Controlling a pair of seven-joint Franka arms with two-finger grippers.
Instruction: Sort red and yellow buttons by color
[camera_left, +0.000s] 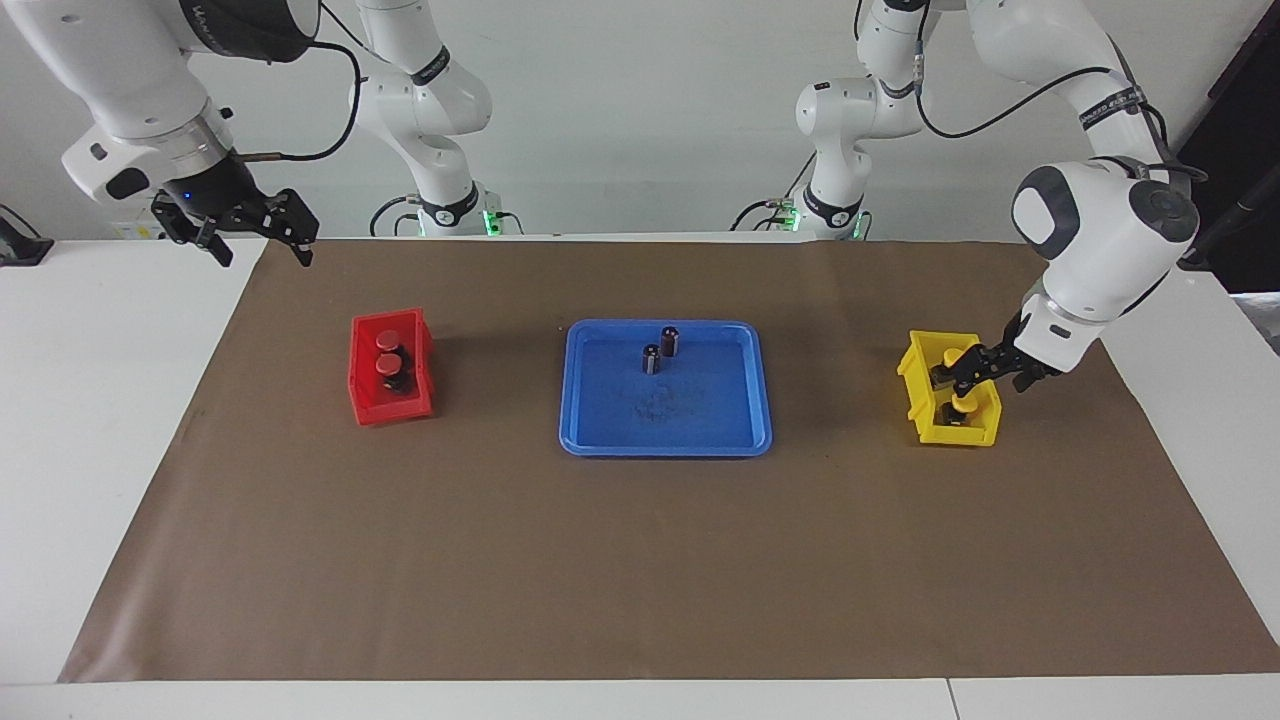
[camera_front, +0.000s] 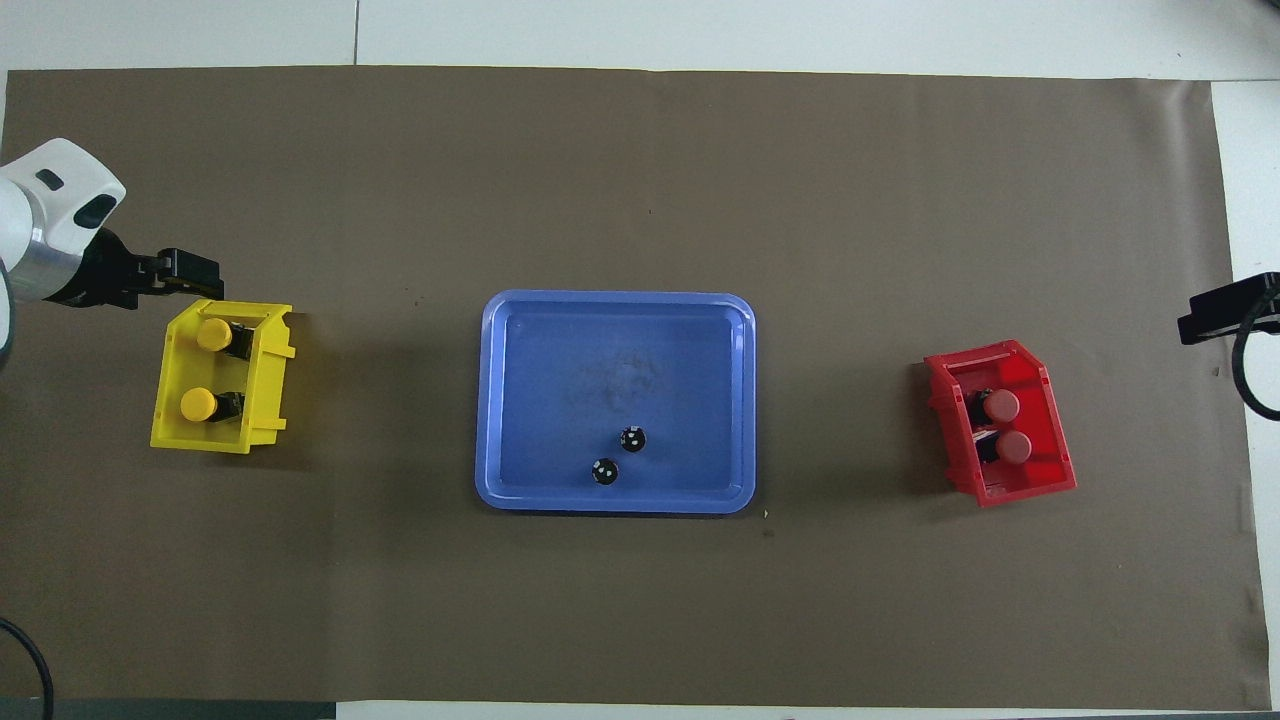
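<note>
Two yellow buttons lie in the yellow bin at the left arm's end of the mat. My left gripper hangs open just above that bin's rim, holding nothing and clear of both caps. In the overhead view the left gripper shows at the bin's edge. Two red buttons sit in the red bin at the right arm's end. My right gripper waits open, raised over the mat's short edge on the red bin's side.
A blue tray lies in the middle of the brown mat. Two small dark cylinders stand in it on the side nearer the robots. White table surrounds the mat.
</note>
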